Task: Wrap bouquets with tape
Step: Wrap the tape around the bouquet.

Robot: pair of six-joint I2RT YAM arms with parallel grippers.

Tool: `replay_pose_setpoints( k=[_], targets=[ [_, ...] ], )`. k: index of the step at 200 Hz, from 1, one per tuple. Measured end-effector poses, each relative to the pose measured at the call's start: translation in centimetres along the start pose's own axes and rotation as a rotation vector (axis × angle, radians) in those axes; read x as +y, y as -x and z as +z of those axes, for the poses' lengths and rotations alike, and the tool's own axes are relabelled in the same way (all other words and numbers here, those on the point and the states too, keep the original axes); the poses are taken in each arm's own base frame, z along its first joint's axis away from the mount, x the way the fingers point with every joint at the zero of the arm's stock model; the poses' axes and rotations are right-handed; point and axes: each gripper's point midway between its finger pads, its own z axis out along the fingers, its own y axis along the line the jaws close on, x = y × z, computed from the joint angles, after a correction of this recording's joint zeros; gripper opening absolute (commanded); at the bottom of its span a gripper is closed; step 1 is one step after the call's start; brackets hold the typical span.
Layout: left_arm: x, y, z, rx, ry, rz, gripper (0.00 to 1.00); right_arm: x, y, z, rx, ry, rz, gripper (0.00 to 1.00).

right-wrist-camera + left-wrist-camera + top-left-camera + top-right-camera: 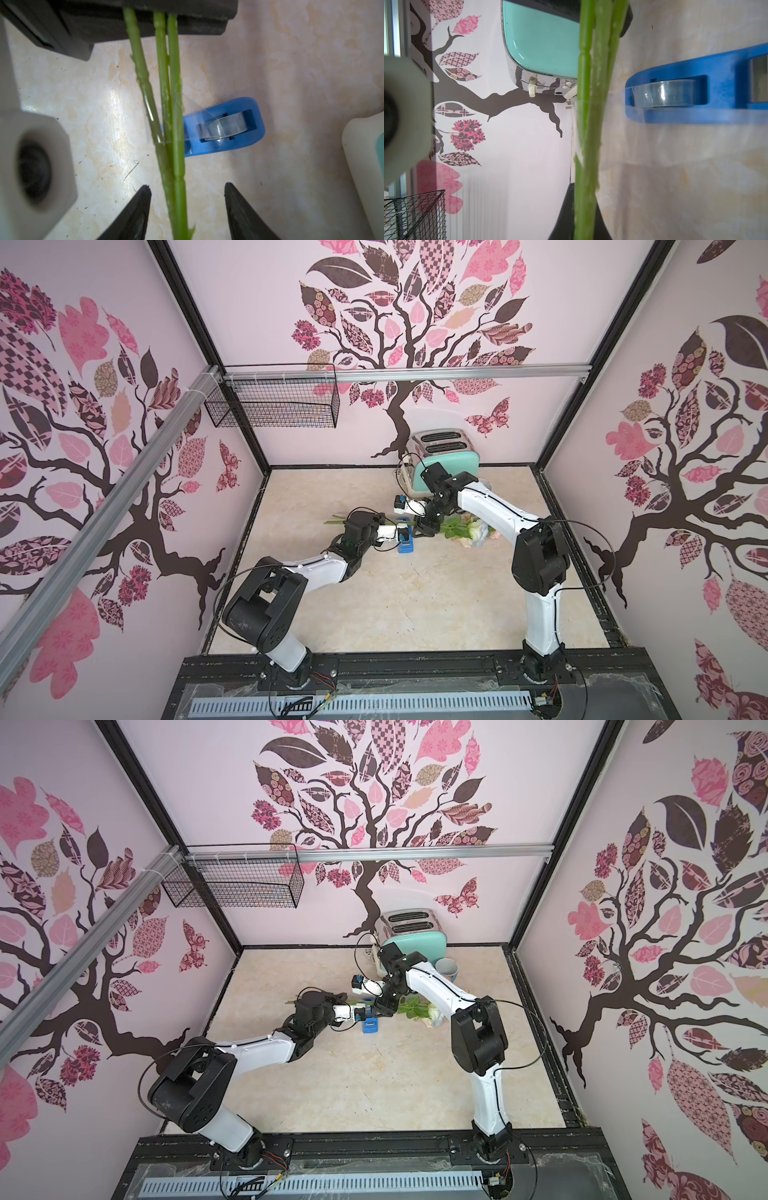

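The bouquet (pixel 457 526) of thin stems and rose blooms is light green along the stems, darker green in the leaves, and cream, white and pale pink at the blooms. The tape (pixel 224 126) is a clear, glossy roll, and its oblong plastic dispenser (pixel 257 128) is bright blue. The rounded toaster (pixel 451 464) is mint with a chrome top. The flat table (pixel 395 605) is cream, marbled beige. The printed wall panels (pixel 257 302) are pale pink with dark brown trees and pink, maroon and tan leaves, some checked or floral.

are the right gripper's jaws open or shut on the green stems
Open: the right gripper has its black fingers apart, either side of the thin green flower stems, no contact.
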Motion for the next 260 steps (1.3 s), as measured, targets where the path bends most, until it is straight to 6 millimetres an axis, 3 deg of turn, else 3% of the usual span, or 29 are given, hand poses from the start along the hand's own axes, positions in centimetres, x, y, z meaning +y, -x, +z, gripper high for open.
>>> replay_pose_setpoints(
  k=[25, 57, 65, 72, 84, 90, 102, 127, 159, 185, 210, 230, 260],
  targets=[
    [0.6, 0.1, -0.1, -0.004, 0.022, 0.001, 0.00, -0.4, 0.0, 0.5, -0.002, -0.024, -0.029, 0.30],
    [0.5, -0.1, -0.1, 0.011, 0.017, 0.005, 0.00, 0.1, -1.2, 2.0, 0.021, -0.023, -0.048, 0.00],
    [0.2, -0.3, -0.1, 0.018, 0.007, 0.007, 0.00, 0.3, -1.3, 2.4, 0.023, -0.025, -0.048, 0.00],
    [-0.1, -0.4, -0.1, 0.021, -0.006, 0.007, 0.12, 0.5, -1.4, 2.6, 0.025, -0.032, -0.049, 0.00],
    [-0.4, -0.3, -0.3, 0.016, -0.018, -0.001, 0.44, 0.5, -1.7, 2.7, 0.018, -0.063, -0.065, 0.00],
    [-0.2, -0.1, -0.5, 0.006, -0.016, -0.016, 0.53, 0.5, -2.0, 2.7, 0.019, -0.080, -0.068, 0.00],
    [0.7, 0.4, -1.2, -0.017, -0.005, -0.042, 0.62, 0.5, -2.6, 2.7, 0.012, -0.119, -0.074, 0.00],
    [2.7, 1.3, -3.5, -0.076, -0.001, -0.117, 0.71, 0.3, -3.5, 2.2, -0.004, -0.202, -0.094, 0.00],
    [3.3, 1.6, -6.5, -0.152, -0.106, -0.240, 0.72, -1.5, -3.3, 1.3, -0.025, -0.326, -0.116, 0.00],
    [3.3, 2.1, -8.0, -0.177, -0.262, -0.347, 0.70, -3.1, -3.0, 0.9, -0.029, -0.433, -0.156, 0.00],
    [4.1, 2.4, -9.2, -0.192, -0.398, -0.458, 0.69, -3.4, -3.9, 1.4, 0.012, -0.526, -0.238, 0.00],
    [5.1, 2.7, -9.1, -0.194, -0.514, -0.526, 0.65, -3.1, -4.5, 2.0, 0.043, -0.588, -0.320, 0.00],
    [6.3, 3.1, -7.0, -0.158, -0.714, -0.579, 0.58, -2.9, -4.8, 1.9, 0.058, -0.703, -0.447, 0.00]
  ],
)
